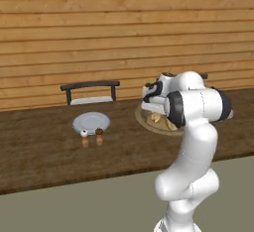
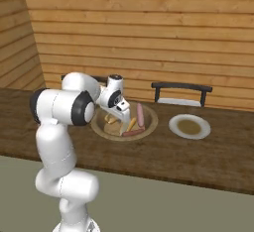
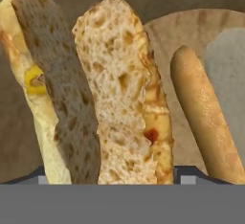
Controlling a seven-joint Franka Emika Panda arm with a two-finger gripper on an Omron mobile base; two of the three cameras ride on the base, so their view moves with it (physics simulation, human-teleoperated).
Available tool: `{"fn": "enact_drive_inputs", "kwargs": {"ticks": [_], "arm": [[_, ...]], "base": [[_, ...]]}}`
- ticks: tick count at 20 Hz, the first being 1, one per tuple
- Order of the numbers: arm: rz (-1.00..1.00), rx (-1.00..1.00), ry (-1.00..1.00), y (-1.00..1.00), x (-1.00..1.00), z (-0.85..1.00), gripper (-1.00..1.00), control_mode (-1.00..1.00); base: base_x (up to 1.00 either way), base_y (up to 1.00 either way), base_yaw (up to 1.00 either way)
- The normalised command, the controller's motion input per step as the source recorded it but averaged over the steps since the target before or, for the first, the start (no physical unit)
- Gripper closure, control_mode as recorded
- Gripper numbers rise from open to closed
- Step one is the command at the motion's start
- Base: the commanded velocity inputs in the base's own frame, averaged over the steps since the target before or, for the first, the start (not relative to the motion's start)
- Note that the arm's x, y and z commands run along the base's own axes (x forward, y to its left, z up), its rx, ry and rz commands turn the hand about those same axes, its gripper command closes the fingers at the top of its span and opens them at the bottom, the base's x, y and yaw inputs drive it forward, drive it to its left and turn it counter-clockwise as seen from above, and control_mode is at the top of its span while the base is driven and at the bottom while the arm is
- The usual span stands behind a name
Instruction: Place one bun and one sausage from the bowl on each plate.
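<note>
Gripper (image 2: 120,118) reaches down into the bowl (image 2: 150,127) on the table (image 2: 163,159), its fingers wide apart on both sides of one split bun. Sausages (image 2: 140,113) lie beside it in the bowl. One plate (image 2: 189,126) sits right of the bowl, another plate (image 1: 91,122) left.

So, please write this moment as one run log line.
phase: reaching into bowl | gripper: low over bun | grasp: unclear | plates: no food
</note>
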Motion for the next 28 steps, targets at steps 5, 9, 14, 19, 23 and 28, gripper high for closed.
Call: {"fn": "enact_drive_inputs", "kwargs": {"ticks": [5, 9, 14, 19, 23, 28], "arm": [[0.05, 0.16, -0.22, 0.45, -0.7, 1.0, 1.0, -1.0], [0.07, 0.02, -0.01, 1.0, -0.02, 1.0, 1.0, -1.0], [0.03, 0.0, 0.05, 1.0, 0.16, 0.75, 1.0, -1.0], [0.02, -0.12, 0.27, 1.0, 0.11, -0.18, 1.0, -1.0], [0.13, -0.1, 0.17, 0.63, 0.11, -0.46, 1.0, -1.0], [0.03, -0.14, 0.01, 0.74, 0.52, -0.65, 1.0, -1.0]], "base": [[0.0, 0.0, 0.0], [0.0, 0.0, 0.0], [0.0, 0.0, 0.0], [0.0, 0.0, 0.0], [0.0, 0.0, 0.0], [0.0, 0.0, 0.0]]}}
